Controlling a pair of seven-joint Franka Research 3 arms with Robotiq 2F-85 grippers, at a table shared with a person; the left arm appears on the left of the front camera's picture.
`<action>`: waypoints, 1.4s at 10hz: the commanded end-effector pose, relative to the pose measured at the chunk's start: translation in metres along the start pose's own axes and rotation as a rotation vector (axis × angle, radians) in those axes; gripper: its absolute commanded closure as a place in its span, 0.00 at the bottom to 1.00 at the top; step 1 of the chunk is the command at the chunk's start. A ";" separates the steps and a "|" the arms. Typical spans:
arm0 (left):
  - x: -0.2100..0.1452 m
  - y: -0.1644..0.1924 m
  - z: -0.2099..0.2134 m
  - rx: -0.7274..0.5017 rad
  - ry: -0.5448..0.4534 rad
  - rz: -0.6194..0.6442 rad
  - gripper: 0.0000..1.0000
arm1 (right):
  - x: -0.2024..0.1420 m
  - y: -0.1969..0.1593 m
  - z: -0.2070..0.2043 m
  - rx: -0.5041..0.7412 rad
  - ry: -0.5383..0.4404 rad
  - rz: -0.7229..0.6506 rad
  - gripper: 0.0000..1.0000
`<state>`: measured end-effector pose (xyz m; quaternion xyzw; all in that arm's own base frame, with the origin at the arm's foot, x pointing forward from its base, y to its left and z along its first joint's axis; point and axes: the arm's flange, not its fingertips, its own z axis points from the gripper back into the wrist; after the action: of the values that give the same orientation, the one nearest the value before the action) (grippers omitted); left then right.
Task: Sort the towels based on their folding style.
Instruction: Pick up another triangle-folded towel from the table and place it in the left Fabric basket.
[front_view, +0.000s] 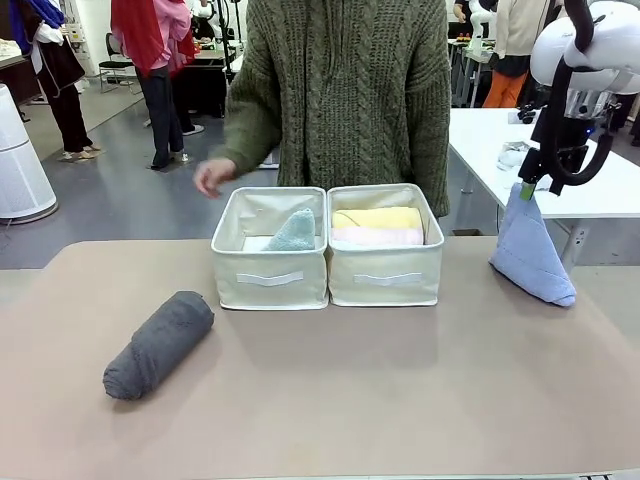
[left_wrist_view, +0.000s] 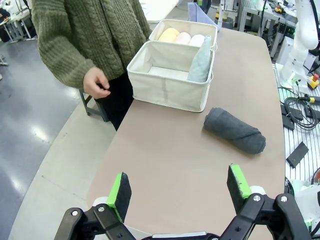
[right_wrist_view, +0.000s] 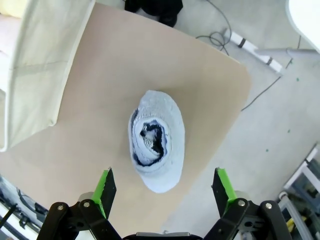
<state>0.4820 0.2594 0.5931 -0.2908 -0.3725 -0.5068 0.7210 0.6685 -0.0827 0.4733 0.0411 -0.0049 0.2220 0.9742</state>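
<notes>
2 cones (front_view: 530, 255) (front_view: 295, 232), 4 rolls (left_wrist_view: 235, 131) (left_wrist_view: 169, 35) (left_wrist_view: 183, 37) (left_wrist_view: 197, 40), 2 bins (front_view: 270, 285) (front_view: 385, 285), left gripper (left_wrist_view: 179, 187), right gripper (right_wrist_view: 164, 182) both gaping

6 towels are showing: 4 rolls, i.e. dark grey roll (front_view: 158, 343), yellow roll (front_view: 377, 217), pale pink roll (front_view: 377, 236), white roll (left_wrist_view: 197, 40), & 2 cones, i.e. light blue cone (front_view: 530, 255), pale teal cone (front_view: 295, 232). 2 cream bins are sitting on 1 desk (front_view: 350, 400): left bin (front_view: 270, 280), right bin (front_view: 385, 280). 2 tools are showing: left tool (left_wrist_view: 178, 177), right tool (right_wrist_view: 163, 177).

Robotics lab in an open hall: polished grey floor (front_view: 110, 215), white worktable (front_view: 480, 135) behind, loose cables (left_wrist_view: 300, 107) and a red stop button (left_wrist_view: 315, 78) beside the tabletop (front_view: 330, 390), people (front_view: 160, 70) standing farther back.
</notes>
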 end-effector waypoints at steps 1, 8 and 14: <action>0.001 -0.001 0.001 0.004 0.003 0.000 0.00 | 0.005 -0.003 -0.009 0.026 -0.025 0.010 0.00; 0.001 -0.001 0.001 0.004 0.003 0.000 0.00 | 0.009 -0.005 -0.044 0.061 -0.072 0.062 0.00; 0.001 -0.001 0.001 0.004 0.003 0.000 0.00 | 0.009 -0.002 -0.044 0.056 -0.077 0.081 0.65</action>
<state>0.4820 0.2593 0.5931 -0.2908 -0.3725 -0.5068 0.7209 0.6824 -0.0774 0.4335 0.0689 -0.0268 0.2536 0.9645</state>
